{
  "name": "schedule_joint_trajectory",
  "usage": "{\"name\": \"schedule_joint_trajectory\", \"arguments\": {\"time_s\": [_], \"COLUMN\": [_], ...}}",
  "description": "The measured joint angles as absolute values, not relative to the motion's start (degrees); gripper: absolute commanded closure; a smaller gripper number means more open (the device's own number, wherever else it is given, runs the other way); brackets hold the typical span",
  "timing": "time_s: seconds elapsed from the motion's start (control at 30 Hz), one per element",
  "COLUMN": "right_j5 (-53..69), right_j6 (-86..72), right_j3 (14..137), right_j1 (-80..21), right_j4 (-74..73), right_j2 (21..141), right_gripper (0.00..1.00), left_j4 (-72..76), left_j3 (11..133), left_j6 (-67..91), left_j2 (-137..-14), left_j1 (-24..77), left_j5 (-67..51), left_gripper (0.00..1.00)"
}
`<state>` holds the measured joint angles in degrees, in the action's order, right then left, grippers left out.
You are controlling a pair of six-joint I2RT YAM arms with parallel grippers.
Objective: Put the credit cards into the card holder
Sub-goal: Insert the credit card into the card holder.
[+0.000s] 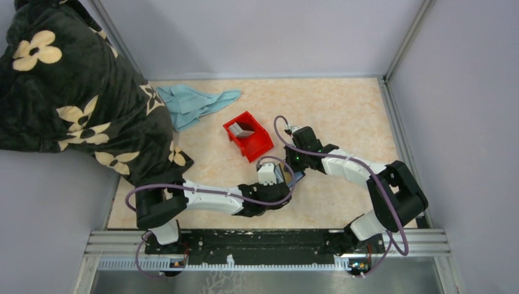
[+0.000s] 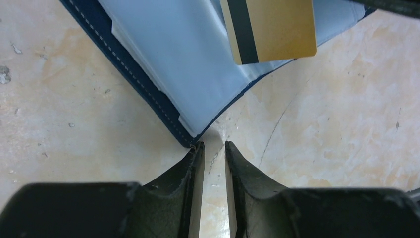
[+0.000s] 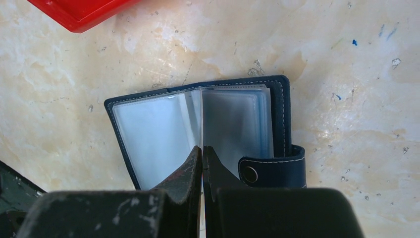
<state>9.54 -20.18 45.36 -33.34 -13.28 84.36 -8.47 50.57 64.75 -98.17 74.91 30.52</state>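
The card holder (image 3: 148,134) lies open on the table, navy outside with pale clear sleeves and its snap tab (image 3: 272,168) at the right. A gold credit card (image 2: 277,29) with a black stripe stands tilted over the sleeves (image 2: 163,59), lower edge down. My right gripper (image 3: 202,147) is shut above the holder's fold, pinching that card, which shows only edge-on from its wrist. My left gripper (image 2: 214,144) is slightly open and empty, one fingertip (image 2: 198,148) touching the holder's near corner. More greyish credit cards (image 1: 243,128) rest in the red bin (image 1: 260,147).
The red bin stands just beyond the two grippers, its corner (image 3: 79,15) close to the holder. A teal cloth (image 1: 196,104) lies at the back left, and a black floral blanket (image 1: 73,86) hangs over the left side. Grey walls (image 1: 453,92) enclose the table.
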Motion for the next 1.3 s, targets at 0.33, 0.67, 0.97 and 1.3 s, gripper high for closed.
{"name": "schedule_joint_trajectory", "arguments": {"time_s": [0.33,0.67,0.97,1.3], "right_j5": [8.7,8.7,8.8,8.8], "right_j6": [-20.3,-20.8,-20.8,-20.8], "right_j3": [45.4,44.7,44.7,44.7], "right_j1": [-33.6,-33.7,-33.8,-34.0], "right_j4": [-13.7,-14.3,-14.3,-14.2], "right_j2": [84.3,83.5,83.5,83.5], "right_gripper": [1.0,1.0,1.0,1.0], "left_j4": [-8.3,-8.4,-10.5,-16.8], "left_j3": [50.6,48.2,45.8,41.6], "left_j6": [66.0,66.2,66.0,66.1], "left_j2": [-98.7,-96.7,-94.0,-87.9], "left_j1": [74.2,71.0,69.7,69.6], "left_j5": [32.9,34.7,36.0,36.7], "left_gripper": [0.7,0.7,0.68,0.64]}}
